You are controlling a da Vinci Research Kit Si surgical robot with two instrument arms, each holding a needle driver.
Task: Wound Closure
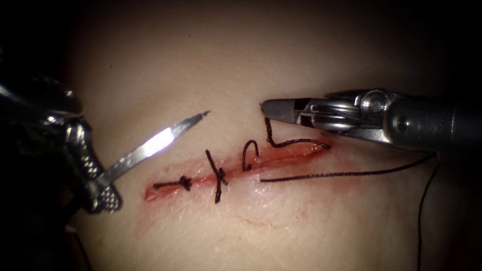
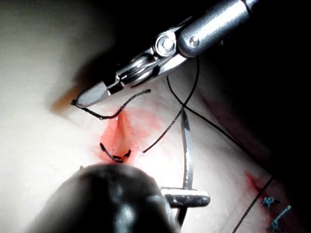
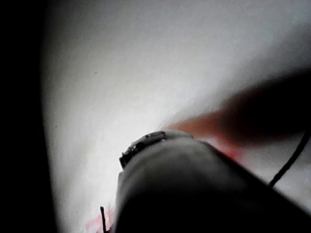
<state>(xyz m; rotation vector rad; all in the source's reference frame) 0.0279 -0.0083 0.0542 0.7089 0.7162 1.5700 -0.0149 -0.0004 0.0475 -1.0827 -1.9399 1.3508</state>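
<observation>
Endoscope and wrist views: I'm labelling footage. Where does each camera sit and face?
Endoscope: above and in front, facing the cut; left gripper holds the needle near its tail, clear of the tissue; right gripper holds thread.
Left wrist: along the left shaft toward needle, cut and the right gripper.
Right wrist: along the right shaft onto tissue.
Shared: endoscope and left wrist both show needle, cut, right gripper.

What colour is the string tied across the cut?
Black. The thread shows best in the endoscope view, knotted over the reddish cut.
</observation>
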